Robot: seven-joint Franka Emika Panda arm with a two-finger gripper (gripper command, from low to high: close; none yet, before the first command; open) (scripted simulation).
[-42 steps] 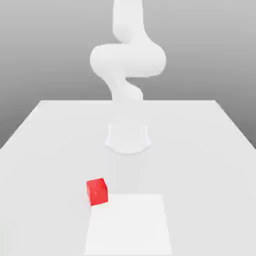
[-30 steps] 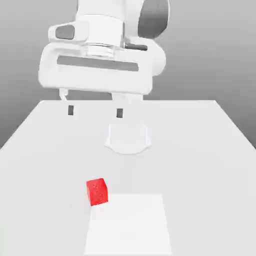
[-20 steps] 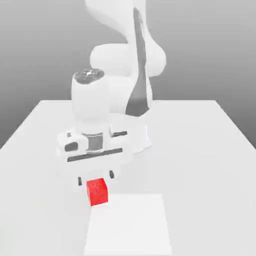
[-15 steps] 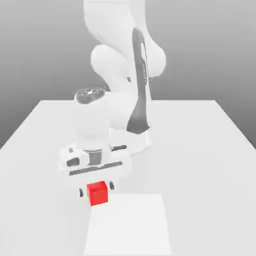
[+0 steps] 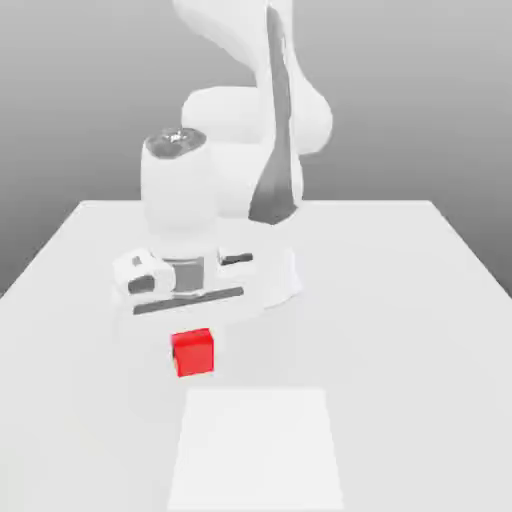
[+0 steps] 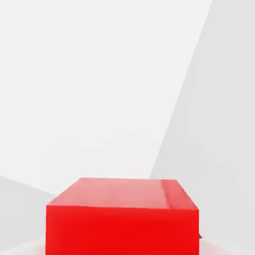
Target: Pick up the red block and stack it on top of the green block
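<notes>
No readable text, label, brand, number or sign appears on any surface in either the exterior view or the hand view.

The light is very bright, and the smooth white table point(image 5: 400, 350) almost melts into the shiny white robot arm point(image 5: 180, 195).

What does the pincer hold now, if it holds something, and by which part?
The pincer holds the red block by two opposite side faces, one finger on each, with the block's top face uncovered between them.
</notes>
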